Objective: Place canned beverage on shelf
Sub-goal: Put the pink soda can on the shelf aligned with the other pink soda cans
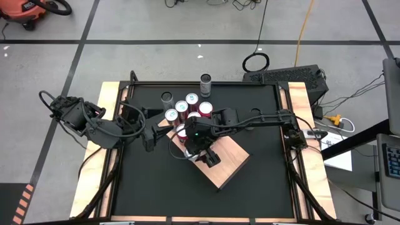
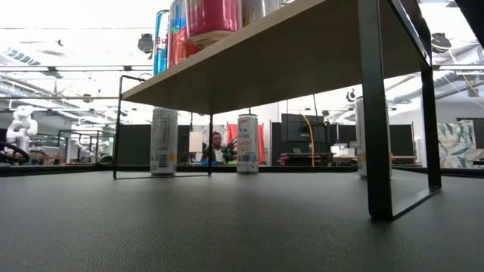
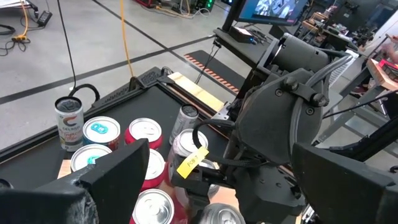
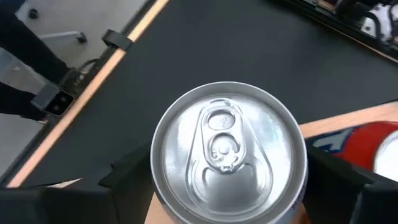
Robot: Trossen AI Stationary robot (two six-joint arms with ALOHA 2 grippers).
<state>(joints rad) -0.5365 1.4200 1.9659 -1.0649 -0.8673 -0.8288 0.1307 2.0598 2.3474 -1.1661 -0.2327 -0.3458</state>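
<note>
- Overhead: right gripper (image 1: 189, 149) sits over the pale wooden slab shelf (image 1: 228, 164), beside clustered red cans (image 1: 190, 107); left gripper (image 1: 153, 134) waits nearby, fingers spread.
- Right wrist: dark fingers (image 4: 134, 171) flank a silver-topped can (image 4: 229, 152) on the shelf; grip unclear.

cans (image 1: 187, 106) crowd the shelf (image 1: 228, 164) on black table (image 1: 250, 187).
</note>
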